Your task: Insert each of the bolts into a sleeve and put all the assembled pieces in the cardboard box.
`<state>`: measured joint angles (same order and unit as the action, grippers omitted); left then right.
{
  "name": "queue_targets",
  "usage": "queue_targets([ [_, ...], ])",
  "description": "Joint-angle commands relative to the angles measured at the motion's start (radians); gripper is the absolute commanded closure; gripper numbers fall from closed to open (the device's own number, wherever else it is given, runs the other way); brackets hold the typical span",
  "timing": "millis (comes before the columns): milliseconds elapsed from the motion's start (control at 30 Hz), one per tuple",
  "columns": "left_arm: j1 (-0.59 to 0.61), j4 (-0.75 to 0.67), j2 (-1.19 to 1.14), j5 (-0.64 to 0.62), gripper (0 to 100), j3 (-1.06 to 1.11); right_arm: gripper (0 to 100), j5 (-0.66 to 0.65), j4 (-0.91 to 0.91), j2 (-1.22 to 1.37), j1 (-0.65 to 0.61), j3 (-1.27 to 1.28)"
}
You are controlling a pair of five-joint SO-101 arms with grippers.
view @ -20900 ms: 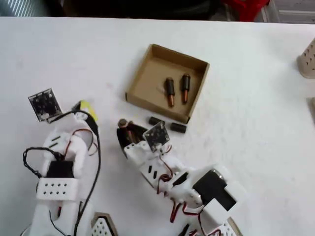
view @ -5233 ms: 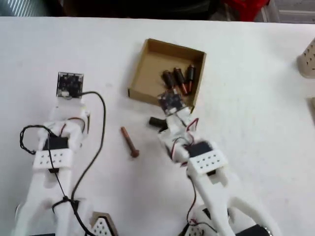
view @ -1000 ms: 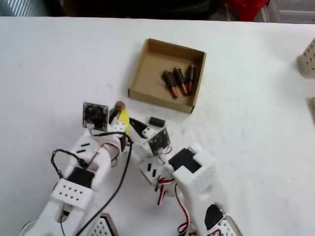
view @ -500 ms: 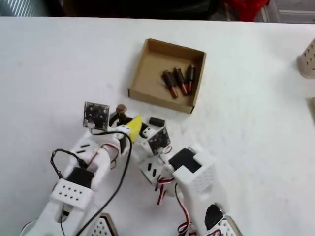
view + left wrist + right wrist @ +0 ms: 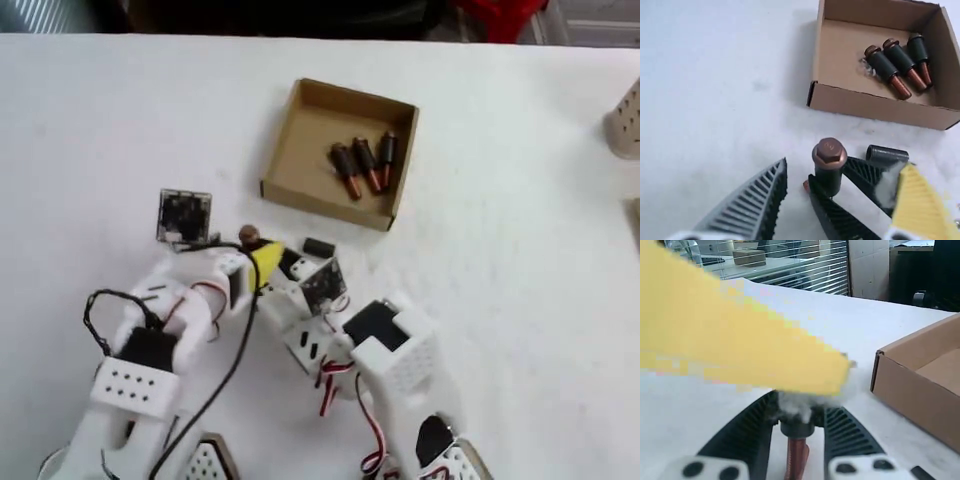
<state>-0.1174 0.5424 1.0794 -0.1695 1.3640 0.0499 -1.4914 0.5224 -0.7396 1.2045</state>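
A copper bolt (image 5: 248, 236) stands upright inside a black sleeve (image 5: 829, 179), its hex head (image 5: 829, 152) on top. My right gripper (image 5: 797, 415) is shut on that sleeve, and the bolt's shank (image 5: 797, 460) sticks out below. My left gripper (image 5: 845, 167) is open around the bolt, with its grey finger (image 5: 757, 200) on one side and its yellow finger (image 5: 915, 200) on the other. Another loose sleeve (image 5: 318, 247) lies on the table beside them. The cardboard box (image 5: 320, 205) stands just beyond, holding three sleeved bolts (image 5: 362, 165).
Both arms crowd the table's near middle, in front of the box wall (image 5: 880, 107). A black cable (image 5: 230, 370) loops off the left arm. A beige perforated object (image 5: 625, 120) stands at the far right edge. White table stretches open to the far left and right.
The bolt head has come down into the sleeve held by my right gripper. The left gripper has opened and the left arm has drawn back slightly. The right arm has kept still.
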Motion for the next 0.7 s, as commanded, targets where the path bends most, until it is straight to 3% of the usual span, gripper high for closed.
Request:
queue_targets([
  [0,0.045,0.025,0.030,-0.110,56,-0.098,98.1,-0.012,0.002,-0.018,0.004,-0.028],
  [200,0.185,0.031,0.030,-0.310,56,-0.192,98.1,-0.012,0.002,-0.018,0.004,-0.028],
  [400,0.262,0.023,0.030,-0.364,59,-0.201,98.1,-0.012,0.002,-0.018,0.004,-0.028],
  [667,0.346,0.003,0.024,-0.345,99,-0.175,98.1,-0.012,0.002,-0.022,0.008,-0.023],
])
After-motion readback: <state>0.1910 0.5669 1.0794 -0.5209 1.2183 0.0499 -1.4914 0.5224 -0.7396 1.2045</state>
